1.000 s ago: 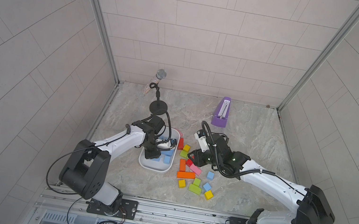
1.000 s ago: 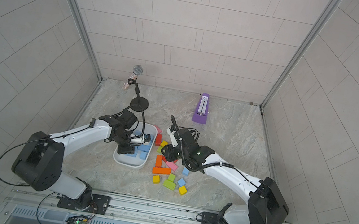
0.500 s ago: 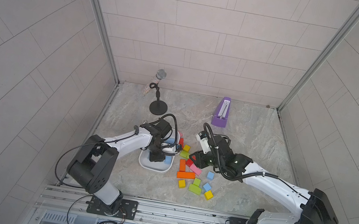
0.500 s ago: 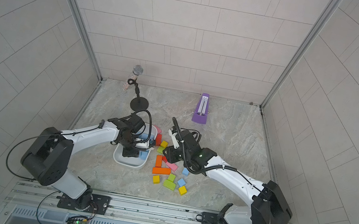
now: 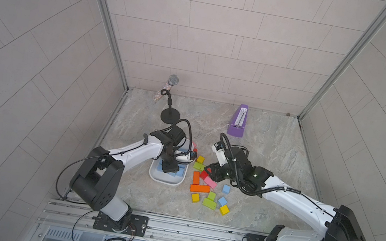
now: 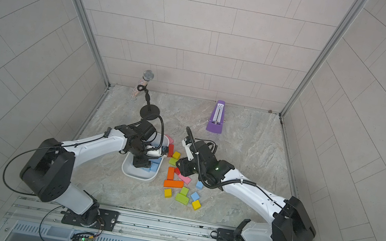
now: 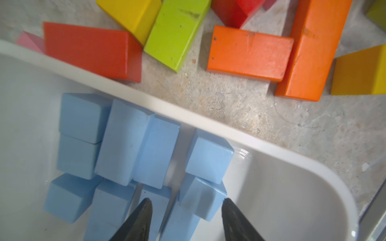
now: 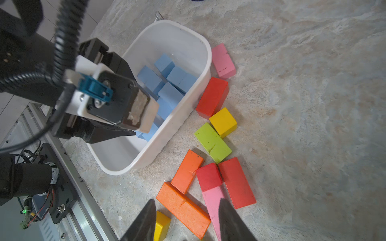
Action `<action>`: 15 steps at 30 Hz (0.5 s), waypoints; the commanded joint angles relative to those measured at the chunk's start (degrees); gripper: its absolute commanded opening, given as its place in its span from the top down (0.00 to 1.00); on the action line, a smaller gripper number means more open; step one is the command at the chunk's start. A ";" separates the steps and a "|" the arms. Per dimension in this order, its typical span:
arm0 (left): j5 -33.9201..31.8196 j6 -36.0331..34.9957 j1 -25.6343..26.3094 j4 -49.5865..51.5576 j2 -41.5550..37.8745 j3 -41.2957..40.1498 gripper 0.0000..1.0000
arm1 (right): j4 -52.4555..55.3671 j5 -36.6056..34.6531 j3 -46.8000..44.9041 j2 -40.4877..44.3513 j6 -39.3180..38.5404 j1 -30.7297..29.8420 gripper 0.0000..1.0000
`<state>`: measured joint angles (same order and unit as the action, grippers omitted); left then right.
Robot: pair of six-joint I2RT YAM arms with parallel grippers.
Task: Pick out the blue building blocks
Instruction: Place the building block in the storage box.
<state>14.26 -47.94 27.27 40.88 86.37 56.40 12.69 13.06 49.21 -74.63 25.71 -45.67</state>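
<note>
Left tool (image 7: 186, 200) hangs parted over blue building blocks (image 7: 125, 141), right tool (image 8: 187, 200) over pink block (image 8: 213, 198).

White arm links (image 5: 133, 150), black joints (image 5: 95, 179), coiled black cables (image 8: 62, 37), tapered black pincer fingers (image 7: 135, 223).

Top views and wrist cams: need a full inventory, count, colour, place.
table: one, marbled grey, enclosure floor
tub: one, white, near left of table
blue building blocks: about ten, light blue, piled in tub
loose blue cubes: two, light blue, on table right of tub
red blocks: three, red, right of tub
orange blocks: two, orange, right of tub
yellow blocks: three, yellow, right of tub
green blocks: three, lime, right of tub
pink blocks: at least two, pink, right of tub
metronome: one, purple, far side
microphone: one, glittery, on black stand, far left
left gripper: black, open over tub
right gripper: black, open, empty, above mixed blocks
</note>
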 commanded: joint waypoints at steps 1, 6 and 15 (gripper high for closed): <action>0.68 0.45 0.29 3.04 -2.79 2.34 0.41 | 0.14 -0.25 -0.95 1.97 -0.06 0.46 0.50; -4.10 -1.76 0.29 4.84 -2.65 1.77 0.48 | 0.14 -0.06 -1.57 2.76 -0.13 0.76 0.50; -6.17 -4.73 0.44 3.97 -1.32 -2.13 0.47 | 0.14 0.12 -2.27 2.88 0.13 0.85 0.50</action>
<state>9.15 -50.15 27.42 43.38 84.05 55.92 12.71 13.10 47.33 -72.90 25.74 -44.95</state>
